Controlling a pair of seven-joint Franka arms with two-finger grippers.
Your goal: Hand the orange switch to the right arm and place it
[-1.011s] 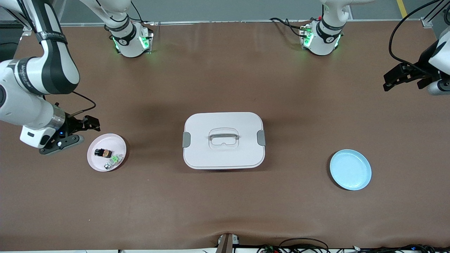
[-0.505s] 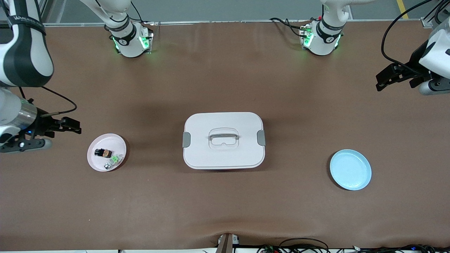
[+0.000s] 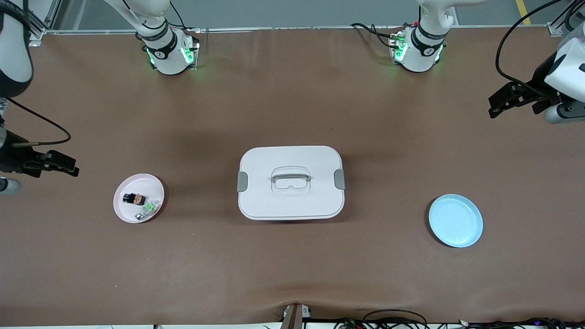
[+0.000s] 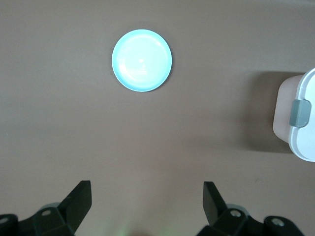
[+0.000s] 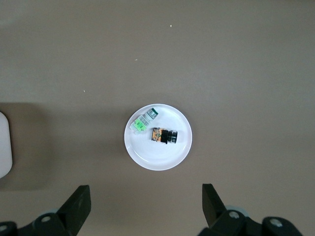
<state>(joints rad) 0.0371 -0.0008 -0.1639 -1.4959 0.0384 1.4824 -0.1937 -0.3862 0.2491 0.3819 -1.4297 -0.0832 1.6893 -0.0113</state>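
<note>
Seeing the orange switch [image 3: 134, 198] lying crosswise on the pink plate [image 3: 128, 214] at the front view's lower left, we judge the open, empty right gripper [image 3: 61, 165] nearer than the open left gripper [image 3: 500, 98] at upper right.

Pink plate [image 3: 122, 209], pale blue plate [image 3: 470, 233], white box [image 3: 291, 201], brown table [image 3: 292, 274]

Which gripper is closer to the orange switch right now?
Right. The right gripper hangs beside the pink plate holding the orange switch; the left gripper is at the opposite table end.
</note>
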